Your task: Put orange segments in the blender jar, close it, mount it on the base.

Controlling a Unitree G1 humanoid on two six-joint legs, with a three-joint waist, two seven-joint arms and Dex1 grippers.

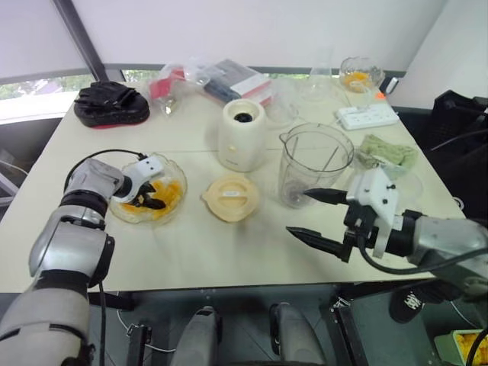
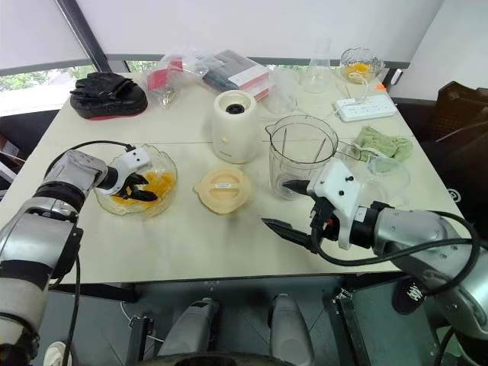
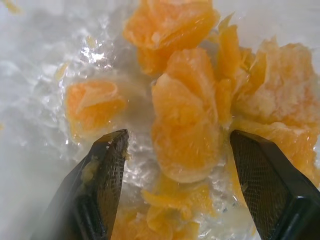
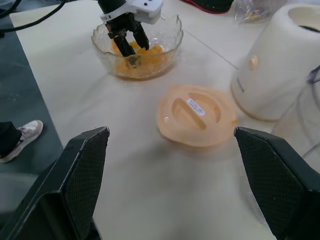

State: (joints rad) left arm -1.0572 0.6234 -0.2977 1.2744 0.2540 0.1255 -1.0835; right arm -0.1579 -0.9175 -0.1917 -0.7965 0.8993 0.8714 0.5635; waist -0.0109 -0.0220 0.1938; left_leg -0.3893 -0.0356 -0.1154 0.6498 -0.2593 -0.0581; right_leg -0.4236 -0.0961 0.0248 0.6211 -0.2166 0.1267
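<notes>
Between the two black fingers of the left pincer point(image 3: 175, 190), which stand apart inside one glass bowl point(image 1: 174, 169), lies one orange segment point(image 3: 187, 145); the fingers are closing on it. More orange segments point(image 3: 270, 100) lie just beside it, too many and too heaped to count. Well apart, the right pincer point(image 1: 309, 215) hovers wide open and holds nothing. Just behind it stands one empty blender jar point(image 1: 314, 164). One peach-coloured lid point(image 1: 231, 197) lies between both pincers, and one cream base point(image 1: 242, 135) stands beyond the lid on the worktop point(image 1: 229, 252).
</notes>
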